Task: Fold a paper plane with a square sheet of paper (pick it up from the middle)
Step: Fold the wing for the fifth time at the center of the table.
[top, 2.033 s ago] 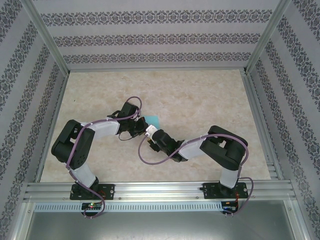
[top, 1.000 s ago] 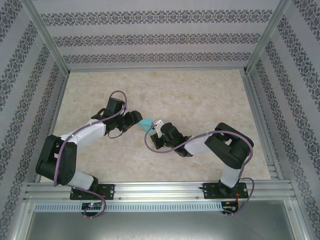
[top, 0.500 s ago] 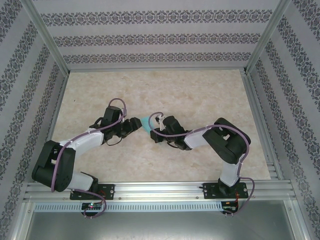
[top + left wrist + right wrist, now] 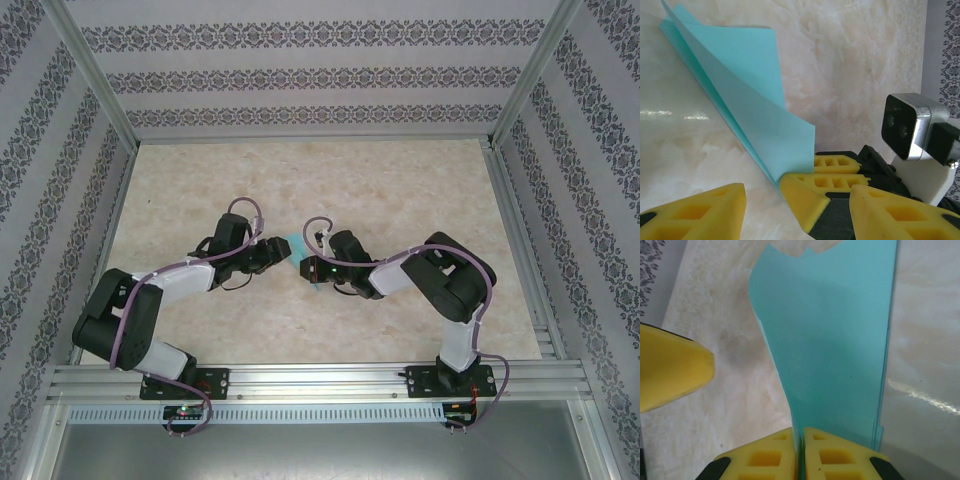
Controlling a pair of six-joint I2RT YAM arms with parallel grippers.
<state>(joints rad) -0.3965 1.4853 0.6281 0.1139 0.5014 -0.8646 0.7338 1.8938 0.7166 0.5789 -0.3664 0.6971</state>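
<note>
Light-blue sheet of paper folded over into layers along a sharp crease, at mid-table between the two arms, right gripper clenched on its lower edge, left gripper spread apart just beside it, glossy beige marbled table, grey patterned walls

Illumination is bright, even and diffuse. The top view is sharp, with faint soft shadows. In the wrist views, white glare streaks cross the glossy worktop, and the near yellow fingers render slightly soft.
</note>
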